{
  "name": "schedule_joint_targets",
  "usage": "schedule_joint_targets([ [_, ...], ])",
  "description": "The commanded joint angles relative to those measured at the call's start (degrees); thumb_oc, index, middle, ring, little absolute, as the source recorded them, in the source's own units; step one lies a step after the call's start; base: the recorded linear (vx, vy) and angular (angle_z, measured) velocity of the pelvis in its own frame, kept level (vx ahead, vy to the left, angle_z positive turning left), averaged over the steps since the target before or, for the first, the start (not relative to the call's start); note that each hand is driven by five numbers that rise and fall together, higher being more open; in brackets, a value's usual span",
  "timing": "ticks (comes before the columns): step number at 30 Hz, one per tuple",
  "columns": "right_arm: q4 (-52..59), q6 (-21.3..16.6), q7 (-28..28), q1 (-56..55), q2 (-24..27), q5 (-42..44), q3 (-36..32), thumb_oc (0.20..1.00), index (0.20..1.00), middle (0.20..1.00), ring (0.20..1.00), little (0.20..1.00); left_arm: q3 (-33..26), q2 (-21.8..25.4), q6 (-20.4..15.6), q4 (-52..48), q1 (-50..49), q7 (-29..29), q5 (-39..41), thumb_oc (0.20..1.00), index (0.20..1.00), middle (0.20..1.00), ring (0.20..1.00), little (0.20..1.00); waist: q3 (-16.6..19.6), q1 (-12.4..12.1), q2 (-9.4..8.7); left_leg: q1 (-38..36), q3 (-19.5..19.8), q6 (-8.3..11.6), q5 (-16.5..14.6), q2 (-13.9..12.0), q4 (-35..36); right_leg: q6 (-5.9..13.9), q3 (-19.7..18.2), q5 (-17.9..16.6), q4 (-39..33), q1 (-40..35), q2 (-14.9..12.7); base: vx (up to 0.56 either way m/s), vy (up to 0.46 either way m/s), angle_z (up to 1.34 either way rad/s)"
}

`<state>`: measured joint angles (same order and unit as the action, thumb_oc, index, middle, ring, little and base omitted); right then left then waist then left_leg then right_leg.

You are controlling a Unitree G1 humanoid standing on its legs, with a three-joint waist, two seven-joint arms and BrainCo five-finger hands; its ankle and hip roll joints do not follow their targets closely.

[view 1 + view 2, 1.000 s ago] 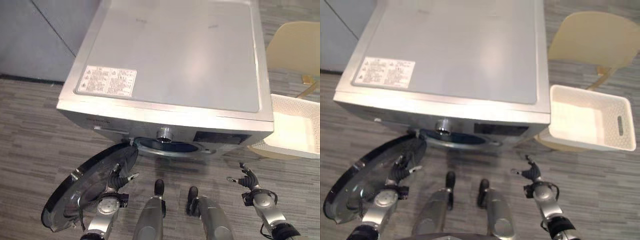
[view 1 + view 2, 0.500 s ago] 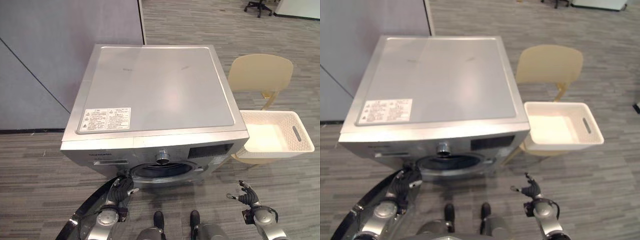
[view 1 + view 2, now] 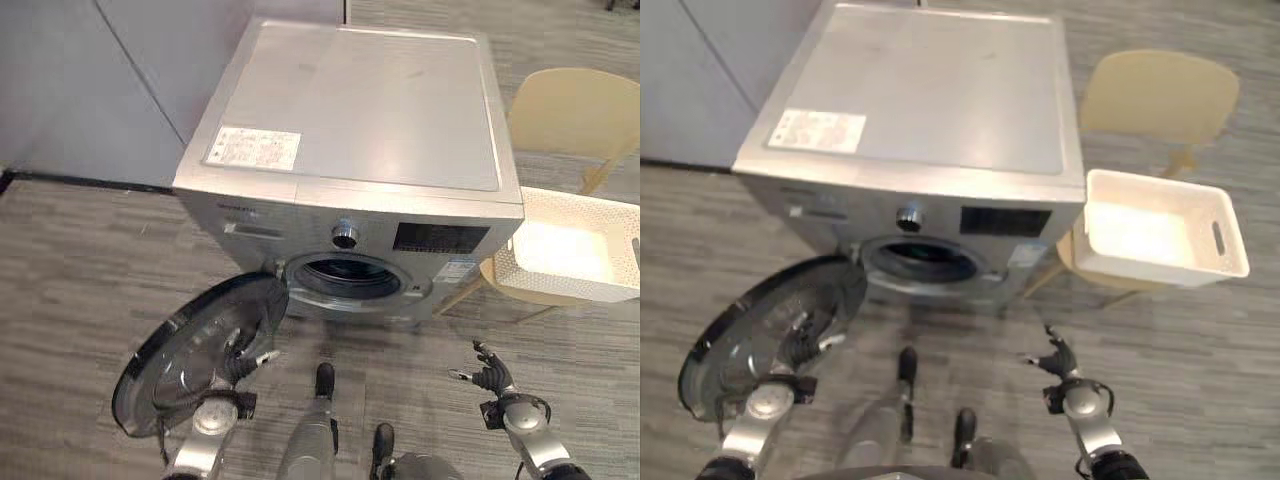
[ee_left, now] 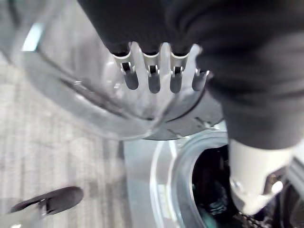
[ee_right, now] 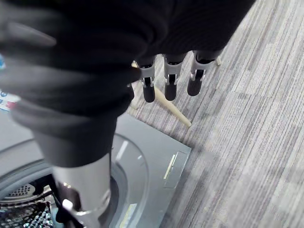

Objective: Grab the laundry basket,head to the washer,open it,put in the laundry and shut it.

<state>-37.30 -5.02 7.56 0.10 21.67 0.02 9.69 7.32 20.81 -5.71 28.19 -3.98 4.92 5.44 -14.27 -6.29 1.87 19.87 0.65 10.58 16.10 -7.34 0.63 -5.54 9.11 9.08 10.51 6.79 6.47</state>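
- The washer [image 3: 360, 150] stands before me, its round door [image 3: 200, 350] swung wide open to my left.
- My left hand [image 3: 240, 365] hovers near the door's glass — fingers straight.
- My right hand [image 3: 490, 378] hangs free, fingers relaxed.
- The white basket [image 3: 1160, 238] sits on a chair [image 3: 1160, 100], right of the washer.

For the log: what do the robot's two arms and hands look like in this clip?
Both arms are silver-grey metal tubes with round joint housings near the wrists. The left hand and right hand have slim silver fingers with dark rounded tips and a thumb set apart. A dark ribbed cover wraps the back of each hand and the wrist.
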Motion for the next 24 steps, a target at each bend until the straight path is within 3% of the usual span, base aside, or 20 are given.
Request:
schedule_joint_targets([
  [1, 3.58, -1.54, 1.14, -0.24, 0.27, -0.08, -1.34, 1.000, 1.000, 1.000, 1.000, 1.000, -0.11, 2.08, -1.79, -1.17, 1.88, 0.66, -2.06, 1.000, 1.000, 1.000, 1.000, 1.000, -0.08, 2.09, -4.17, 1.63, -4.03, -6.80, -6.08, 7.20, -4.93, 8.21, -2.92, -1.20, -6.36, -3.82, -4.54, -0.32, 0.045, 0.55],
  [2, 3.78, -1.71, 0.78, -0.94, 0.12, -0.09, -1.39, 1.000, 1.000, 1.000, 1.000, 1.000, -0.01, 2.13, -1.87, -1.71, 1.43, 0.51, -2.41, 1.000, 1.000, 1.000, 1.000, 1.000, -0.07, 3.12, -5.54, -0.21, -3.91, -8.46, -11.52, 7.34, -9.14, 8.74, -1.87, -2.91, -6.90, -3.10, -6.76, -0.23, 0.064, 0.52],
  [4, 3.33, -1.89, 0.47, -1.50, 0.00, -0.49, -1.53, 1.000, 1.000, 1.000, 1.000, 1.000, 0.14, 1.95, -1.73, -1.56, 1.31, 0.42, -2.65, 1.000, 1.000, 1.000, 1.000, 1.000, 0.55, 3.96, -5.99, -3.12, -2.93, -8.69, -14.53, 6.77, -9.69, 8.96, -1.10, -3.52, -7.64, -2.84, -7.87, -0.13, 0.105, 0.59],
  [9, 0.83, -1.64, 0.30, -0.99, -0.59, 0.45, -1.60, 1.000, 1.000, 1.000, 1.000, 1.000, 1.29, 2.06, -1.85, -1.76, 2.66, 0.91, -3.37, 1.000, 1.000, 1.000, 1.000, 1.000, 2.38, 4.63, -5.21, -6.11, -2.62, -9.11, -14.14, 6.56, -5.37, 9.46, 0.44, -4.10, -8.12, -2.67, -8.48, 0.01, 0.139, 0.40],
  [15, 1.43, -1.56, -0.49, -1.52, -1.16, -0.19, -1.57, 1.000, 1.000, 1.000, 1.000, 1.000, 1.92, 4.54, -2.06, -5.19, 4.42, 1.07, -7.43, 1.000, 1.000, 1.000, 1.000, 1.000, 4.65, 5.24, -5.60, -9.62, -2.75, -10.02, -14.45, 7.92, -1.54, 10.69, -0.21, -4.00, -7.54, -3.79, -9.63, 0.09, 0.134, 0.06],
  [24, 3.14, -1.77, -1.24, -2.21, -0.43, -0.97, -1.29, 1.000, 1.000, 1.000, 1.000, 1.000, -2.34, 8.73, -2.57, -6.56, 11.45, 7.29, -9.05, 1.000, 1.000, 1.000, 1.000, 1.000, 6.07, 6.00, -5.66, -12.96, -4.58, -10.68, -15.22, 8.46, 0.70, 12.07, -1.53, -4.56, -7.01, -4.51, -10.59, 0.07, 0.071, -0.08],
])
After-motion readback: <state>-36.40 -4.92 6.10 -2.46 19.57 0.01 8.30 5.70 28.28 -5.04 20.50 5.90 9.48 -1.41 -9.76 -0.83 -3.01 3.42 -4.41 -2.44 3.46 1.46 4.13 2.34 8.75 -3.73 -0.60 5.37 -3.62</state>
